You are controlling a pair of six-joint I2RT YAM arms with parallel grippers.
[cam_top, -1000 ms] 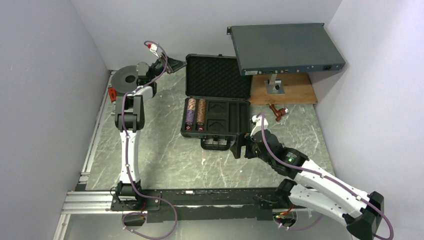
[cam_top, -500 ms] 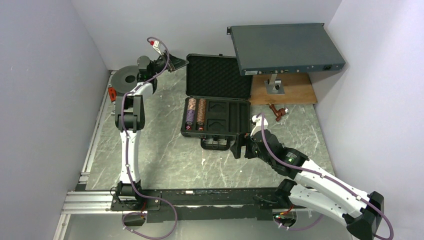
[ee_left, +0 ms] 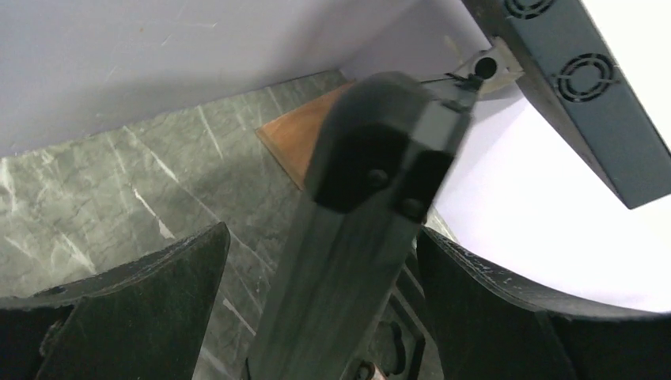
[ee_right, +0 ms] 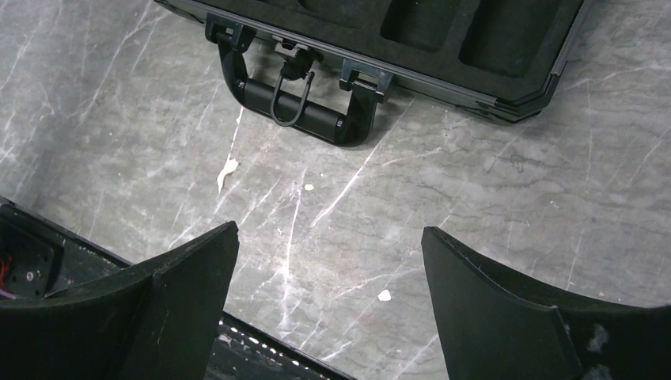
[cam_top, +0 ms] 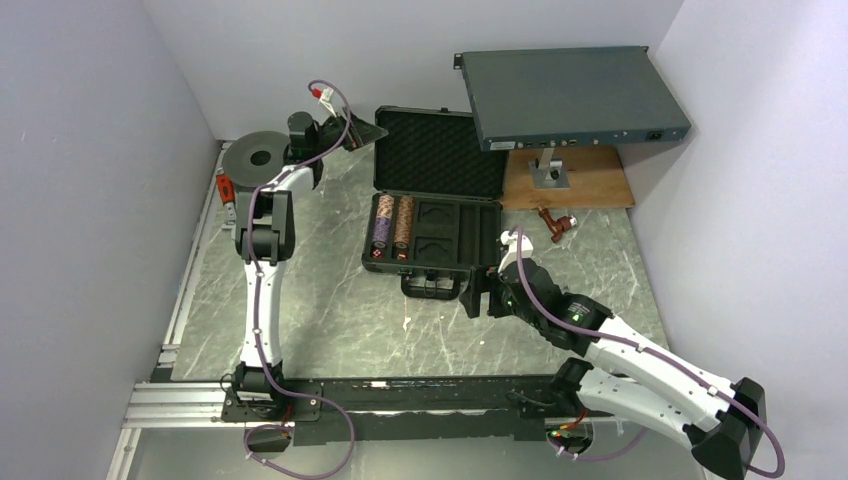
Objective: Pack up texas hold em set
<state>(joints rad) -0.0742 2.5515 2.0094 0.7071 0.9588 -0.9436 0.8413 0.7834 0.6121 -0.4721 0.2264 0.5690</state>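
The black briefcase lies open mid-table, its egg-crate foam lid (cam_top: 435,152) standing up behind the slotted tray (cam_top: 455,235). A purple chip stack (cam_top: 380,223) and a brown chip stack (cam_top: 403,221) sit in the tray's left slots, with small red dice (cam_top: 377,256) in front of them. My left gripper (cam_top: 366,131) is open at the lid's top left corner. In the left wrist view the lid's edge (ee_left: 372,190) stands between the spread fingers (ee_left: 134,309) of my left gripper (ee_left: 323,233). My right gripper (cam_top: 480,296) is open and empty over the table just right of the handle (cam_top: 432,287). The handle (ee_right: 297,99) also shows in the right wrist view, beyond my right gripper (ee_right: 331,229).
A large grey rack box (cam_top: 570,95) sits on a stand over a wooden board (cam_top: 590,185) at the back right. A dark round spool (cam_top: 255,155) is at the back left. A small reddish clamp (cam_top: 558,226) lies right of the case. Walls close in on three sides.
My left gripper has shifted slightly right at the lid's top left corner. My right arm has barely moved.
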